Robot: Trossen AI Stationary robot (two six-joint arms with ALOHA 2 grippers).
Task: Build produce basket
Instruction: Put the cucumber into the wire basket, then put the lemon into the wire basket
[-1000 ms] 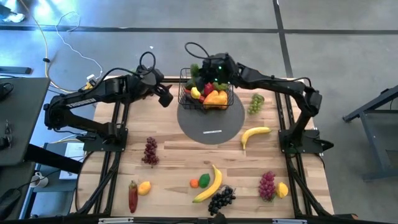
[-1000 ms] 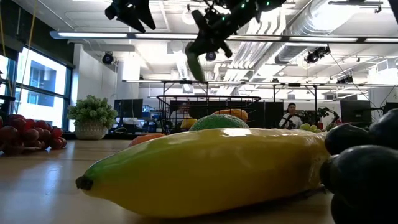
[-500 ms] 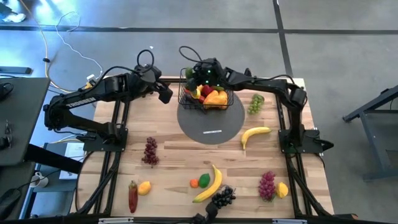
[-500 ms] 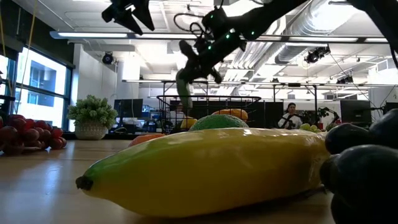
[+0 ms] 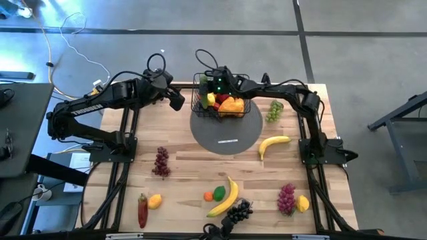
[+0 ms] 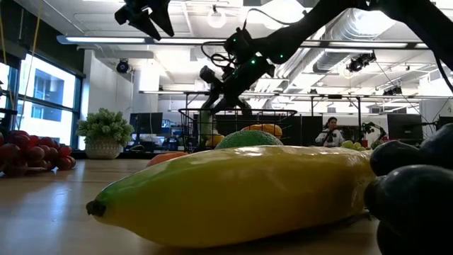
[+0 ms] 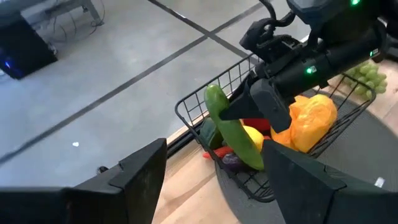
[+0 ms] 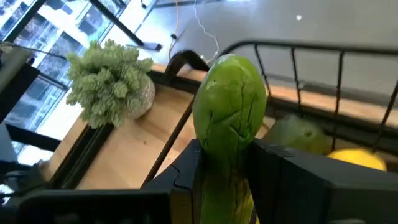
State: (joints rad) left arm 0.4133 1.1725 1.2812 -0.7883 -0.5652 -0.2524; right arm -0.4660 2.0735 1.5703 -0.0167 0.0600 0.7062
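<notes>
The black wire basket (image 5: 235, 113) stands on a grey round mat at the table's far middle and holds an orange pepper, a lemon and other produce. My right gripper (image 5: 208, 90) is over the basket's left end, shut on a green cucumber (image 7: 231, 127). The cucumber's lower end is down inside the basket and its upper end stands above the rim. My left gripper (image 5: 177, 103) hangs open just left of the basket, raised, with nothing between its fingers (image 7: 149, 168). My right gripper pinches the cucumber's middle (image 7: 244, 118) between its two fingers, which lie across it. The fingers (image 8: 273, 171) come slanting down from the table's right side. The cucumber is tilted, its upper end (image 8: 229, 81) beyond the fingertips and its lower end (image 7: 254, 160) among the produce; whether it rests there I cannot tell.
Loose produce lies on the table: green grapes (image 5: 273, 111) and a banana (image 5: 273, 143) to the right, purple grapes (image 5: 161, 161) to the left, and a banana (image 5: 225, 197), black grapes (image 5: 237, 212), a lemon and a red pepper near the front. A pale green leafy plant in a pot stands to the left of the basket.
My right gripper has gone down and toward the basket's left end with the cucumber, rolling as it went. The cucumber has come from well above the basket down into it. My left gripper has stayed where it was.
</notes>
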